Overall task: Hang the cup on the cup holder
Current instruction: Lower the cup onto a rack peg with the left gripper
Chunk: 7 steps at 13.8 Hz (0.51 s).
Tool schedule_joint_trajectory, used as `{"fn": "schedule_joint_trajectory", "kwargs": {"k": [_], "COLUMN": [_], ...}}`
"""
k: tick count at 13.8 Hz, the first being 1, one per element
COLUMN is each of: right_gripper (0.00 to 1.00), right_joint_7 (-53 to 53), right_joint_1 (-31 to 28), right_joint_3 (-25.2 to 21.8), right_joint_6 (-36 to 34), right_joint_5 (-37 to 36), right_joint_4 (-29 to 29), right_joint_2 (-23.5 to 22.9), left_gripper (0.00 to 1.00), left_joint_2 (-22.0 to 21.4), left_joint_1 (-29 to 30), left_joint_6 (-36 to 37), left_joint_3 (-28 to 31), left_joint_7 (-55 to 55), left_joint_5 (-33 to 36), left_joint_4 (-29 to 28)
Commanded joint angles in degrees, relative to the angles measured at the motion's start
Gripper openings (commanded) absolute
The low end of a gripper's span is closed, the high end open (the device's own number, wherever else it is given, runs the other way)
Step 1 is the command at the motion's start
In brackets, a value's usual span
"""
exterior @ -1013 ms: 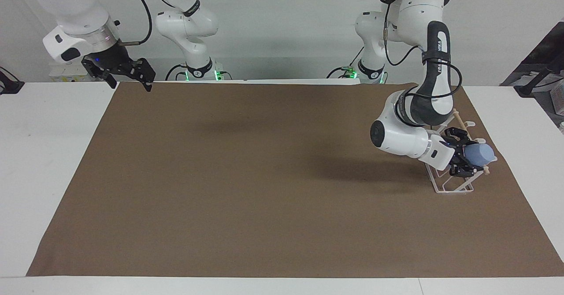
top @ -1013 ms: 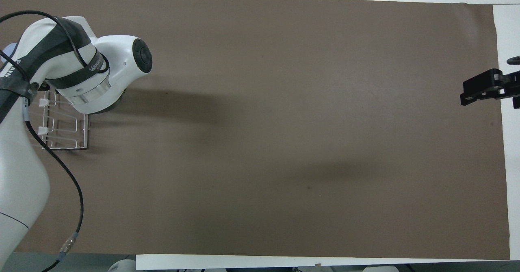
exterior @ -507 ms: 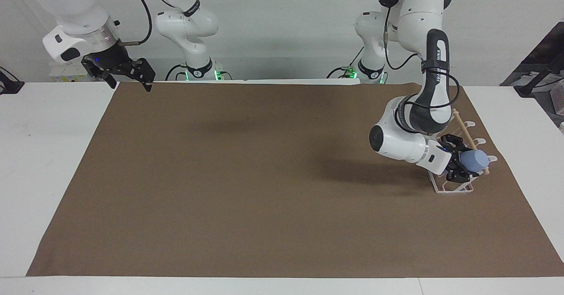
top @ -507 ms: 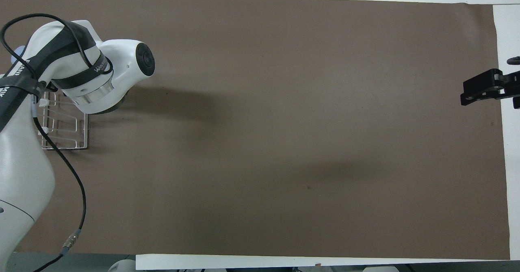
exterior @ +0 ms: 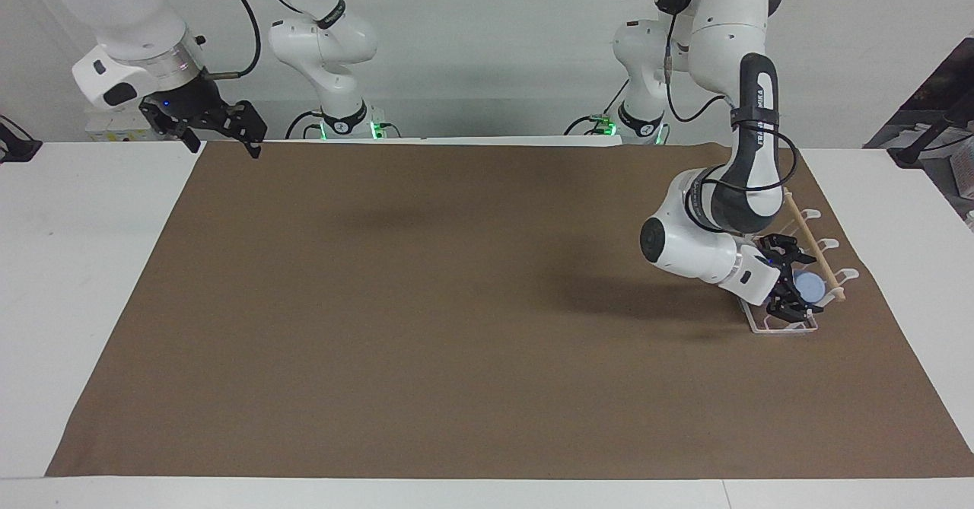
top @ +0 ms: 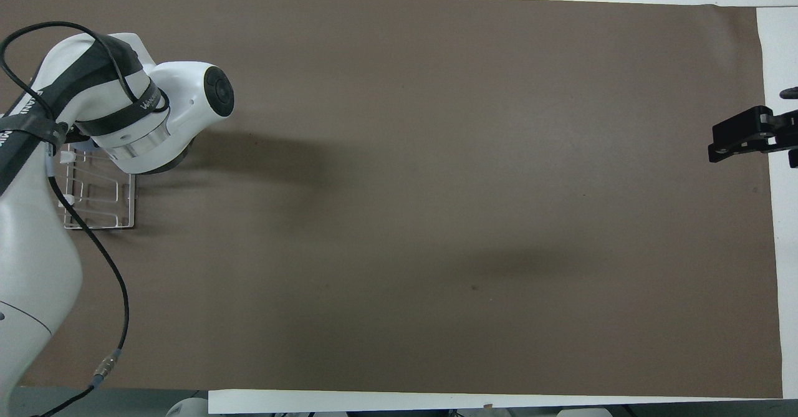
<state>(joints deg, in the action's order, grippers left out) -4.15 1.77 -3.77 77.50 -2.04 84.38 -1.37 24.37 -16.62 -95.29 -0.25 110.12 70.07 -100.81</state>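
My left claw (exterior: pixel 793 300) is low over the holder (exterior: pixel 784 329), a white wire rack on the brown mat (exterior: pixel 456 303) at the left arm's end of the table (exterior: pixel 76 265). The cup (exterior: pixel 810 287) is light blue. It lies tilted among the rack's prongs, just under the wooden dowel (exterior: pixel 808 241), at the end of the rack farther from me. My fingers are right beside the cup. They are open and stand free of it.

From overhead my left wrist and forearm cover the cup and the claw. Only the nearer part of the rack (top: pixel 100 205) shows there.

The rack stands close to the mat's side edge, with a strip of white table next to it. Toward the table's middle, a broad stretch of flat mat runs from the rack to the right arm's end.

My right claw (exterior: pixel 222 144) waits in the air over the middle of the mat's side edge at the right arm's end, fingers spread wide, holding nothing. Overhead, it shows over the mat's side edge (top: pixel 745 136).
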Motion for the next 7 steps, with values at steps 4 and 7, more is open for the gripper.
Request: {"fn": "schedule_joint_trajectory", "kwargs": {"k": [4,7], "right_gripper": [0.99,0.99], "right_joint_7": [1.5,1.6], "right_joint_1": [-2.3,-2.6], "right_joint_3": [0.3,0.4], "right_joint_6": [1.3,1.3], "right_joint_5": [-0.2,-0.2], "right_joint_4": [4.7,4.7], "right_joint_2": [2.6,2.6], "left_gripper": [1.00,1.00], "left_joint_2": [1.6,-6.7], "left_joint_1": [0.1,0.7], "left_joint_6": [7.9,8.3], "left_joint_3": [-0.2,0.5], "left_joint_7": [-10.9,-31.7], "left_joint_5": [-5.5,-23.2], "left_joint_4": [10.9,17.8]}}
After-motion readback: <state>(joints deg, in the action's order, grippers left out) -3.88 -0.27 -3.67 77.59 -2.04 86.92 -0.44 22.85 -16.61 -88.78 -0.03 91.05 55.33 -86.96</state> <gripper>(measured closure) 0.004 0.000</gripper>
